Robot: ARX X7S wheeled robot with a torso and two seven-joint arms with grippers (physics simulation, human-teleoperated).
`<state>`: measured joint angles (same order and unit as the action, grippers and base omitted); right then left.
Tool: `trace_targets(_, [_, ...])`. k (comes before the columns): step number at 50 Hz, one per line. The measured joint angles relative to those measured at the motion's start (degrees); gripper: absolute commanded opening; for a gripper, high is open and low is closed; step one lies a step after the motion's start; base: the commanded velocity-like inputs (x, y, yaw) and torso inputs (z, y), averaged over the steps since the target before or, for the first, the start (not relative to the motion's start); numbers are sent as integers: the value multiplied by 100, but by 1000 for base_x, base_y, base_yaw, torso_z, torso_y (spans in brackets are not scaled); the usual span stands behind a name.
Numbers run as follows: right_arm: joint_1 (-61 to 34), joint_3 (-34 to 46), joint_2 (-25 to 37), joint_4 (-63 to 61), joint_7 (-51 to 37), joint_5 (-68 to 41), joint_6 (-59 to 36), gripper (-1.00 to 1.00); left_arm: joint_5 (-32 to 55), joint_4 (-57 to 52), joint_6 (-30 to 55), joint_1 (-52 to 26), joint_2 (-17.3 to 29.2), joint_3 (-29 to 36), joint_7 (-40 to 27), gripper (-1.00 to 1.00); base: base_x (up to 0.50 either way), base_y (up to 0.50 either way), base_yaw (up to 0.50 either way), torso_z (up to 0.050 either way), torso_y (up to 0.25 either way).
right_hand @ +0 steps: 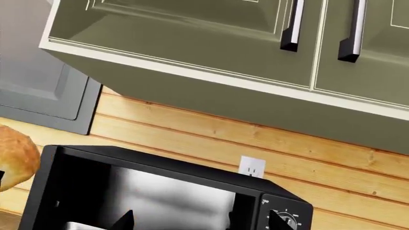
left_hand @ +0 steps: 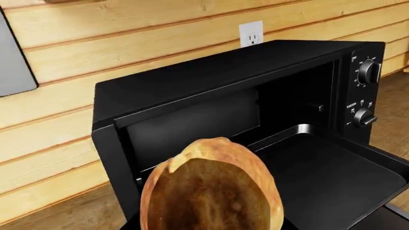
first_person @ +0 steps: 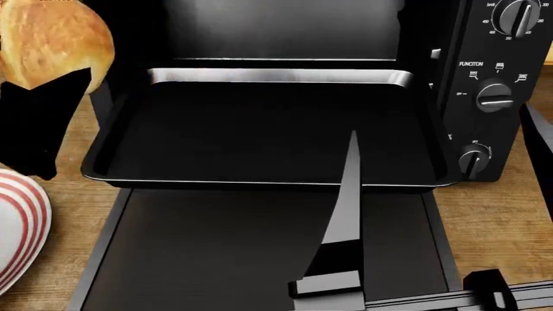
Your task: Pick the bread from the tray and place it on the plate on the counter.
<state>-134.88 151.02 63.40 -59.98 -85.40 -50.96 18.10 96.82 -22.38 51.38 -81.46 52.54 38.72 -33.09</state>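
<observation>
Left hand (first_person: 39, 103) is closed on the bread (first_person: 54, 42), held in the air just off the tray's (first_person: 259, 181) left edge, clear of it. The plate (first_person: 19, 227) lies on the table below the bread, nearer the robot. Judged next move: lower toward the plate. Right hand: state cannot be told.

Left gripper (first_person: 39, 97) raised at the head view's upper left, dark fingers closed around the bread (first_person: 54, 40). Right arm (first_person: 346, 214) low, reaching forward; its jaw state unclear.
</observation>
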Motion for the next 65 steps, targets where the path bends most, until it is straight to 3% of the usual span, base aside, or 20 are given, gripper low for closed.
trace_targets(39, [-5, -75, -204, -1, -79, -68, 20, 100, 432, -1034, -1454, 1736, 2431, -837, -468, -100, 0, 0, 0, 0, 0])
trace_targets(51, [-5, -67, -262, -1, -115, -74, 38, 100, 146, -827, -1855, 2275, 2689, -747, -372, -100, 0, 0, 0, 0, 0])
trace_targets(65, [-5, 0, -309, -1, -163, -20, 81, 100, -2, -442, -1800, 2374, 2538, -656, -475, -100, 0, 0, 0, 0, 0])
